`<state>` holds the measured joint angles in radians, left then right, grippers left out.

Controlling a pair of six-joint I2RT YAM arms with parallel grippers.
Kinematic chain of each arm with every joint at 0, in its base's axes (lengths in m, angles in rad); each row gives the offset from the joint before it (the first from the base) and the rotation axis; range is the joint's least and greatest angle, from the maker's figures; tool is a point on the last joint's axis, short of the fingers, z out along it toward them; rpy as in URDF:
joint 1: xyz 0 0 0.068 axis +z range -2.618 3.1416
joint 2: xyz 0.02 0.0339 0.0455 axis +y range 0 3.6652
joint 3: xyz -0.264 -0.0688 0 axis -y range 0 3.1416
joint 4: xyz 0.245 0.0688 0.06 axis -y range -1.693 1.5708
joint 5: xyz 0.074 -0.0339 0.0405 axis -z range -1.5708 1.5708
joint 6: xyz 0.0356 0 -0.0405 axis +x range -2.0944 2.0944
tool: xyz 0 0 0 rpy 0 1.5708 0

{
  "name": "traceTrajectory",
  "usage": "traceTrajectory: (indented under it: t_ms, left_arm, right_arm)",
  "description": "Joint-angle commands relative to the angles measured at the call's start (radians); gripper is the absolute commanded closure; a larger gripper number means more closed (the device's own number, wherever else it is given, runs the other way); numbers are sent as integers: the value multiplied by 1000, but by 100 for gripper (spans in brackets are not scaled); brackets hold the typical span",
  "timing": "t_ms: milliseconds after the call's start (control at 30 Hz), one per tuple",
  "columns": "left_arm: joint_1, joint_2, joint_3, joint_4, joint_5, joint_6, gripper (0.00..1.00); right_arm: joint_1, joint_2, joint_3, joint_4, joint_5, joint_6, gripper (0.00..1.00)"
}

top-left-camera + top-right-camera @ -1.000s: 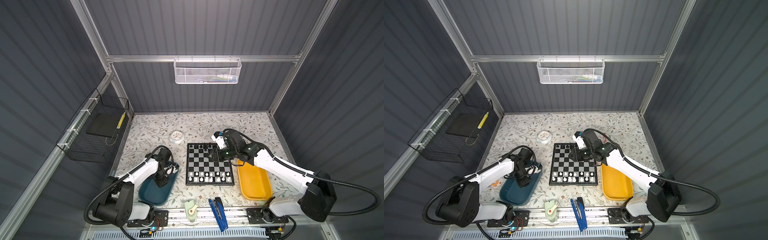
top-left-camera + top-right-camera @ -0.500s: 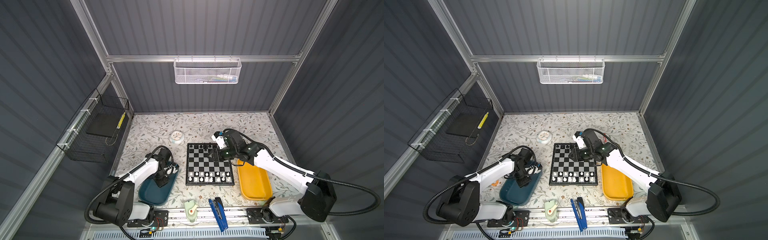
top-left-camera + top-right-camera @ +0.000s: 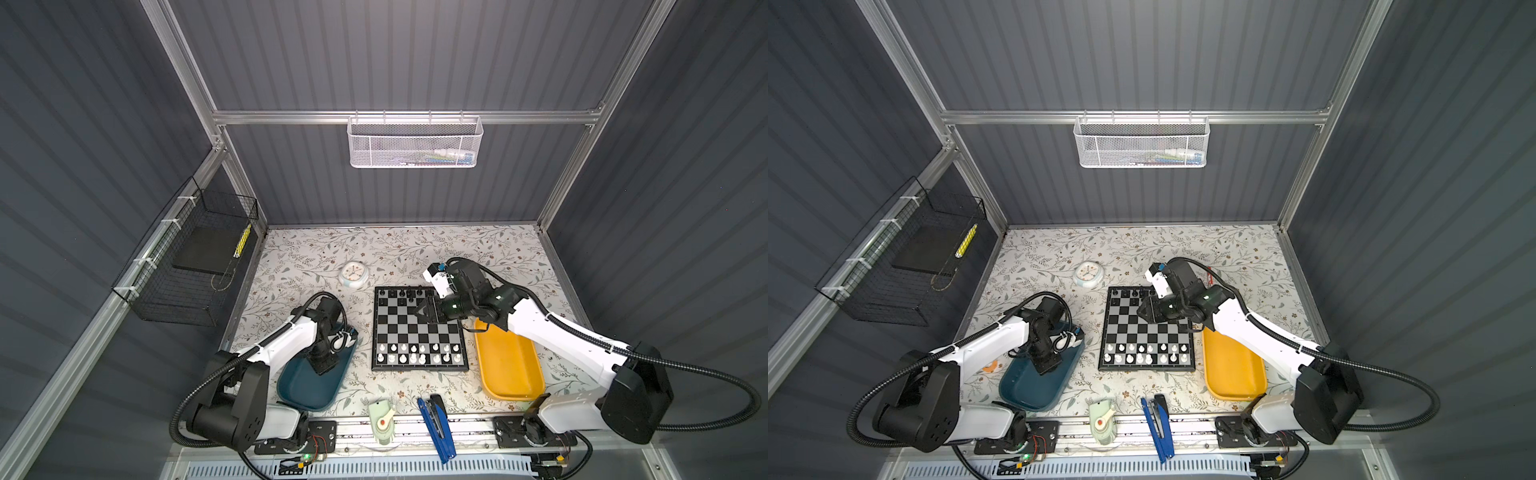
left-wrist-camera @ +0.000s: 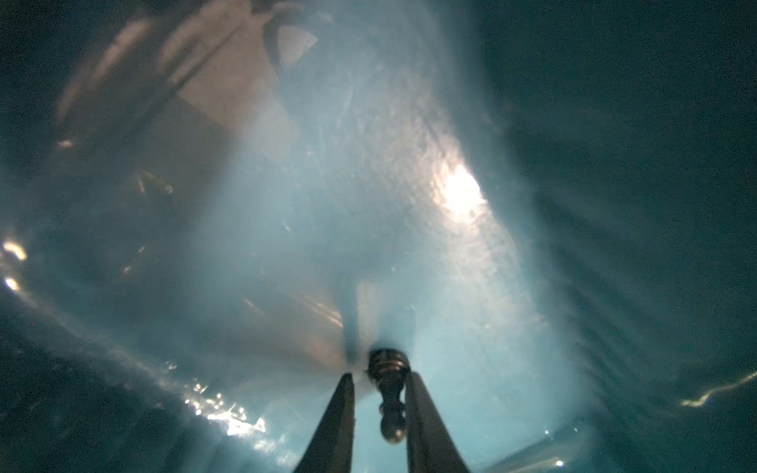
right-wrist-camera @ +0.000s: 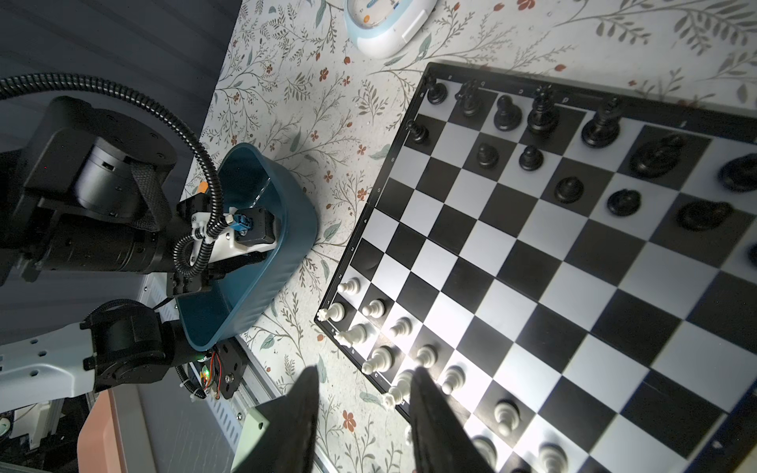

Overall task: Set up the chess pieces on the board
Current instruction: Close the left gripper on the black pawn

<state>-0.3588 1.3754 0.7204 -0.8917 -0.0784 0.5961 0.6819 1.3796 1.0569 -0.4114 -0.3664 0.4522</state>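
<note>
The board [image 3: 415,328] [image 3: 1144,332] [image 5: 532,266] lies mid-table. White chess pieces [image 3: 417,353] [image 5: 381,356] fill its two near rows and black ones [image 3: 399,295] [image 5: 532,118] stand along the far rows. My left gripper [image 3: 326,365] [image 3: 1048,363] [image 4: 380,376] reaches down into the teal tray [image 3: 307,390] [image 4: 368,204]. Its narrowly open jaws straddle a dark pawn-shaped piece [image 4: 389,397], which touches one finger, with a gap to the other finger. My right gripper [image 3: 428,309] [image 3: 1148,309] [image 5: 365,370] hovers open and empty over the board's far right part.
A yellow tray [image 3: 509,365] [image 3: 1233,370] lies right of the board. A small clock [image 3: 353,274] [image 5: 385,24] sits behind the board's far left corner. A green tool [image 3: 382,422] and a blue stapler [image 3: 436,428] lie at the front edge. A wire basket [image 3: 195,266] hangs on the left wall.
My left gripper's jaws have drawn closer together inside the teal tray. The right arm has stayed where it was.
</note>
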Motion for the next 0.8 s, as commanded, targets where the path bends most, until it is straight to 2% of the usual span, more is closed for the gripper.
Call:
traceTrajectory:
  t_ms: [0,767]
  left_arm:
    - [5,8,-9,-2,8,15,78]
    - [5,5,-8,-10,-13,16,86]
  right_arm:
    - [4,3,-3,6,7,-1,61]
    - [4,9,-5,10,4,-7,61]
